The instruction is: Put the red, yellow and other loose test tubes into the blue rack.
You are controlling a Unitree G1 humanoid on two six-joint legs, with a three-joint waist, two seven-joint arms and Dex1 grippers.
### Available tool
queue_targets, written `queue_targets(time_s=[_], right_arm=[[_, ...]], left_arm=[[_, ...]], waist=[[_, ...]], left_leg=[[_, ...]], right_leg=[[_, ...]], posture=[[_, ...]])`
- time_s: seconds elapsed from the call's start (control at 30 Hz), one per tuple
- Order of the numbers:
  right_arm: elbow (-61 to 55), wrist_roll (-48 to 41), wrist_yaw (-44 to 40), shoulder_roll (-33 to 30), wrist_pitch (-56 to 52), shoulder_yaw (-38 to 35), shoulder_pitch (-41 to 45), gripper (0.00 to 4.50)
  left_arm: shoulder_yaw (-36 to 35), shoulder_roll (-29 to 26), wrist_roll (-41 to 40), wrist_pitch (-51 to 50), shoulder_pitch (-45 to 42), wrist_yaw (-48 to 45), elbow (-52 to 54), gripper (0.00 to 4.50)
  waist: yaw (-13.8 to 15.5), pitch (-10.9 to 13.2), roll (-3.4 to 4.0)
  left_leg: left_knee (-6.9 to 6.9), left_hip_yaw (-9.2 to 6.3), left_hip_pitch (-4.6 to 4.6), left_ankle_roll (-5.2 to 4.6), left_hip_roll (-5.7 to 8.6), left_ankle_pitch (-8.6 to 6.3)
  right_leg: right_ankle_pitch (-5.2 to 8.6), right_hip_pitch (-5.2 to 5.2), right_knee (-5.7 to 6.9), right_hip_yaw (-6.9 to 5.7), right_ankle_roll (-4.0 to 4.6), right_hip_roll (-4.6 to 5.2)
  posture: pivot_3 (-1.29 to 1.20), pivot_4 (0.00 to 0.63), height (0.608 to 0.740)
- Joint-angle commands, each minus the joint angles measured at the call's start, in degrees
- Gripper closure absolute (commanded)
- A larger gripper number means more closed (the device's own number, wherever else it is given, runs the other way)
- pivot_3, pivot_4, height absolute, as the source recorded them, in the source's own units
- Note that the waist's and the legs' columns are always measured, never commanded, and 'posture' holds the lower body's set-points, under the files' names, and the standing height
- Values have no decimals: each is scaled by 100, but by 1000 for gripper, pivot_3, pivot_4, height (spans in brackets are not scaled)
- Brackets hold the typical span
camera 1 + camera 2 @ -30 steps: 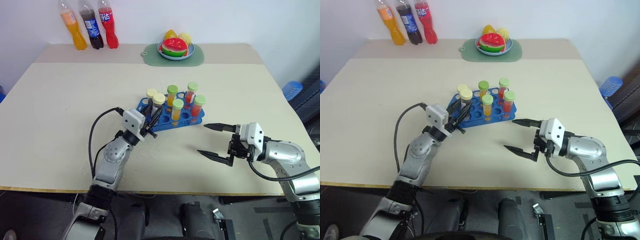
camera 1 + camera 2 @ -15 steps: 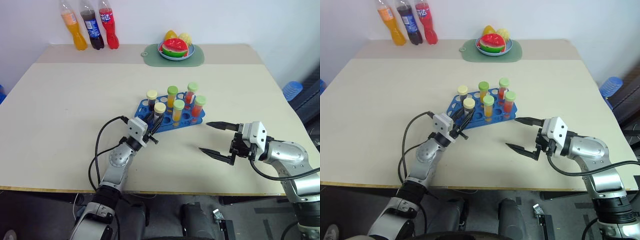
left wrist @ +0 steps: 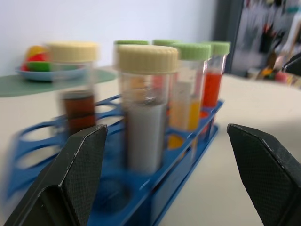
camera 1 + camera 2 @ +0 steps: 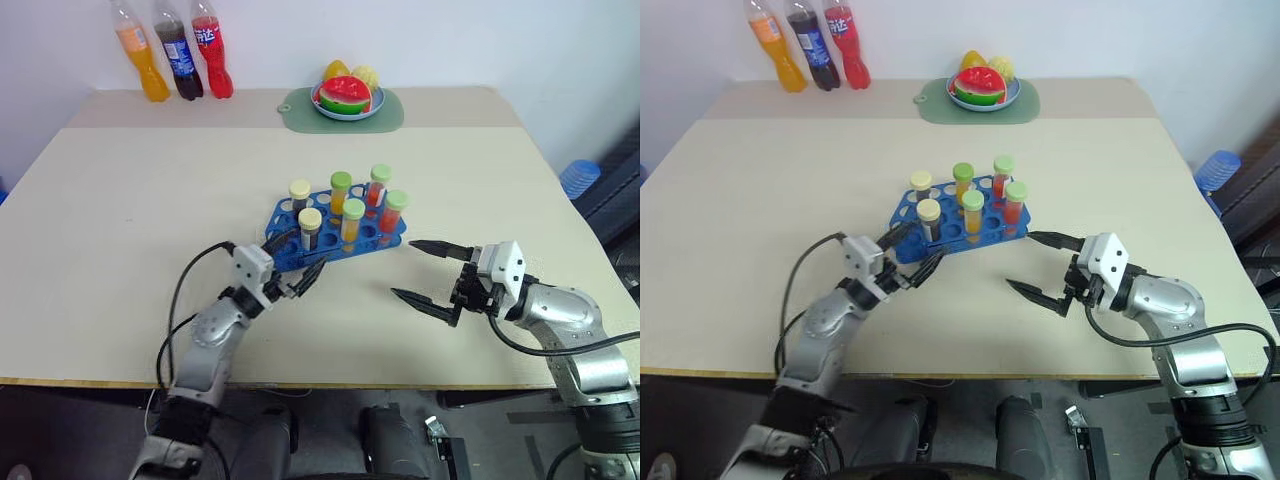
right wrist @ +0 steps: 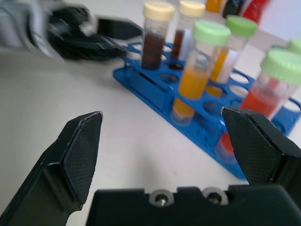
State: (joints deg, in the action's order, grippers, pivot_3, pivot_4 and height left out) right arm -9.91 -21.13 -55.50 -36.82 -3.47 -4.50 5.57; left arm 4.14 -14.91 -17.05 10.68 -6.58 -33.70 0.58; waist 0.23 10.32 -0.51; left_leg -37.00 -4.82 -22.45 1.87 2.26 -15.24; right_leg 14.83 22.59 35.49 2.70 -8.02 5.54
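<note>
Blue plastic rack point(image 4: 335, 232) stands in the middle of the desk point(image 4: 120, 230) with six capped tubes upright in it: two cream-capped point(image 4: 310, 228), four green-capped point(image 4: 352, 222). The left tool point(image 4: 300, 275), fingers spread and empty, is just beside the rack's near-left corner. The right tool point(image 4: 430, 275), also spread and empty, is near its right end. I see no loose tube on the desk.

Six capped test tubes are standing upright in the blue rack point(image 4: 335, 233) on the table point(image 4: 130, 200). The left gripper point(image 4: 300, 272) is sitting open just beside the rack's near corner, and the right gripper point(image 4: 424, 273) is hanging open beside its other end.
</note>
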Motion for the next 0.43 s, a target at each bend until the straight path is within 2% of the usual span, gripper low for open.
queue_targets(time_s=[0.03,0.1,0.2,0.27,0.43], right_arm=[[19,-24,219,94,-18,-138,-121,0],[78,-34,318,123,-7,-245,-280,0],[172,-29,489,159,57,-432,-613,0],[216,8,524,156,130,-475,-729,0],[391,28,685,177,229,-668,-945,0]], left_arm=[[-446,-391,-308,-137,448,-162,768,297],[-702,-798,-429,-388,837,-317,1093,297],[-1178,-1378,-1128,-987,1442,-716,1534,297],[-1318,-1538,-1382,-1210,1589,-839,1674,297],[-1541,-1811,-1389,-1427,1686,-993,1756,297]], waist=[[6,0,1],[14,0,2],[18,0,4],[33,1,5],[32,1,6]], left_leg=[[0,1,0,0,0,0],[0,0,-1,0,0,0],[3,0,0,-1,-3,-1],[4,0,0,-2,-6,-2],[-1,3,3,-2,-5,-1]], right_leg=[[0,0,0,1,0,1],[0,-1,-1,1,1,1],[2,-2,-4,1,3,1],[3,-3,-5,1,6,2],[14,-9,-5,2,25,3]], posture=[[0,150,740],[0,150,740],[0,150,740],[0,150,740],[0,150,740]])
